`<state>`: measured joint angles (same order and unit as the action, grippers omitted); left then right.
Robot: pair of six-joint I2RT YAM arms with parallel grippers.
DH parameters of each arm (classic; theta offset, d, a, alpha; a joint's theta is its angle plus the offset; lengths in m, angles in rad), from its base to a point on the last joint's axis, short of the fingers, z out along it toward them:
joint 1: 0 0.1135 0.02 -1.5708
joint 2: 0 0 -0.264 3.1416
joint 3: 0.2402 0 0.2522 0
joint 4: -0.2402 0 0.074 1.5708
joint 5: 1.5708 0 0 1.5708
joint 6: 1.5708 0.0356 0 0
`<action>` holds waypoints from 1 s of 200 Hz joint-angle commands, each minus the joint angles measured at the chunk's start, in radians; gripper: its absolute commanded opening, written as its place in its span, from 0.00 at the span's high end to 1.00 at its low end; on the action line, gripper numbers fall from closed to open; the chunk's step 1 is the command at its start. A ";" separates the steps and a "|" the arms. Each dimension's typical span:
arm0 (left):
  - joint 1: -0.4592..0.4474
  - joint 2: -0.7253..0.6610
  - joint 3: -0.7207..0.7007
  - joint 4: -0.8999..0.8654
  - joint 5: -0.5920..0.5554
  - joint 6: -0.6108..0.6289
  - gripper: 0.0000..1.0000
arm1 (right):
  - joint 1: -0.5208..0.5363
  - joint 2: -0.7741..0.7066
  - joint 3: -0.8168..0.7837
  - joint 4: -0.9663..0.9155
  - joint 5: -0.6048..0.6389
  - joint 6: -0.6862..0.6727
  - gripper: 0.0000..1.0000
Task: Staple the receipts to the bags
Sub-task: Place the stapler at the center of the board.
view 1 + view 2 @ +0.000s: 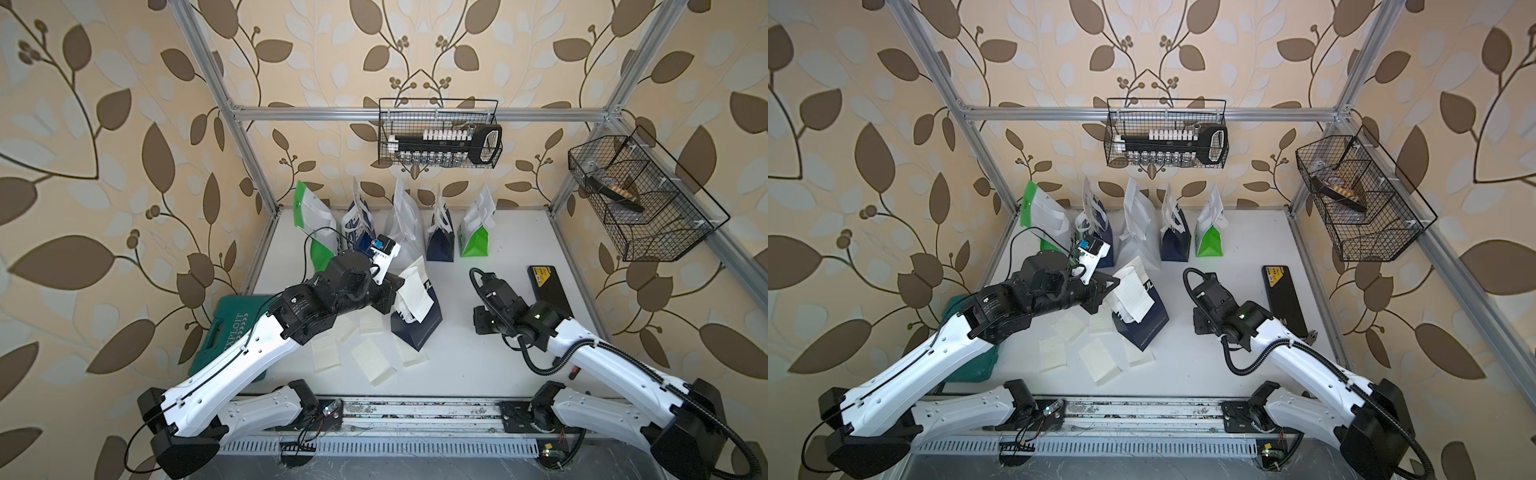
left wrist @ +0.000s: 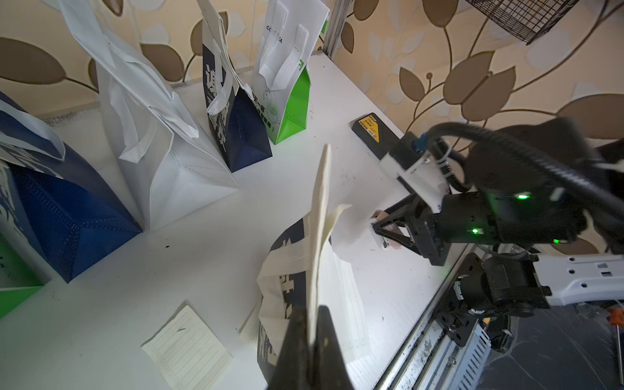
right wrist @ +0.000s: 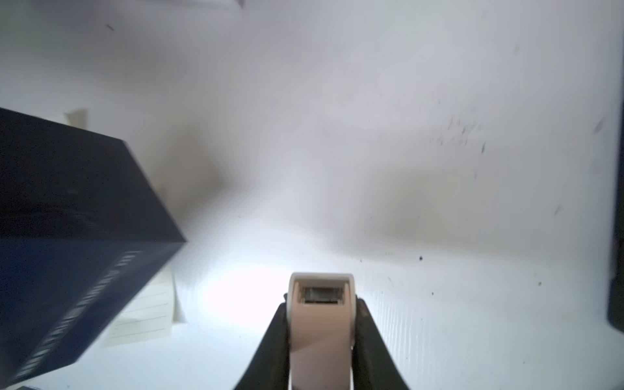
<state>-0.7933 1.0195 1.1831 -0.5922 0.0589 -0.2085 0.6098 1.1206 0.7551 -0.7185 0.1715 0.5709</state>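
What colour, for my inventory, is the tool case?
Tool case: teal green, clearest in a top view.

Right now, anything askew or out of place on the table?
Yes. One navy bag is out of the back row, tilted mid-table, its top pinched together with a receipt in the shut left gripper. The other bags stand upright along the back. Loose receipts lie scattered at odd angles beside it. No damage visible.

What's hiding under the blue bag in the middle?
A lined receipt pokes out from beneath the navy bag. The rest of it, and anything else under there, is covered by the bag.
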 commanded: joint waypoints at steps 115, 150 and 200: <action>-0.011 -0.006 0.039 0.010 -0.026 0.023 1.00 | -0.082 0.179 -0.092 0.078 -0.063 0.052 0.57; -0.011 0.002 0.040 0.010 -0.022 0.021 1.00 | -0.082 0.158 -0.097 0.090 -0.066 0.057 0.40; -0.011 0.024 0.064 0.020 -0.016 0.020 1.00 | -0.081 -0.053 -0.003 0.021 0.012 0.037 0.34</action>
<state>-0.7933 1.0279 1.1873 -0.6029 0.0441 -0.2005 0.5316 1.1790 0.6807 -0.6491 0.1101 0.6201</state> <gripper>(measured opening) 0.053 0.657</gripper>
